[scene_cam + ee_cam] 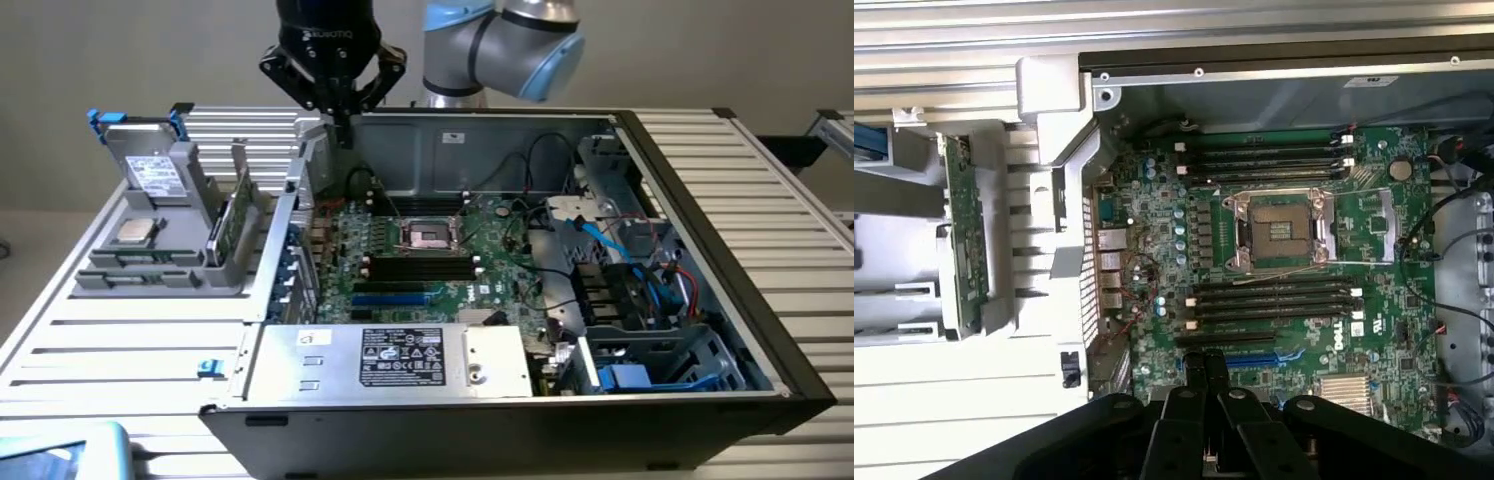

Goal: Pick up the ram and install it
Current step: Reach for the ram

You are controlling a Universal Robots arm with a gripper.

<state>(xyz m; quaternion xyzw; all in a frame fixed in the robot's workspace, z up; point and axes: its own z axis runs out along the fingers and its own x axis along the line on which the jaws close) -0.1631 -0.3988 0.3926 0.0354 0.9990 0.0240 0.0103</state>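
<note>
The ram point(236, 217) is a narrow green stick standing on edge in a grey holder point(174, 270), on the exterior view's left of the open computer case. In the wrist view the ram point(964, 240) lies at the front of that holder, at the left edge. My gripper point(343, 125) hangs at the case's back left corner, well apart from the ram. Its fingers point(1216, 372) are pressed together with nothing between them. The motherboard point(427, 255) lies flat in the case, and its dark memory slots point(1269, 298) flank the bare processor socket point(1279, 230).
A grey drive with blue tabs point(144, 160) and a small silver processor chip point(134, 231) sit in the same holder. A power supply point(387, 362) fills the case's front. Cables and a drive cage point(627, 290) crowd the exterior view's right side. The case stands on a slatted table point(120, 340).
</note>
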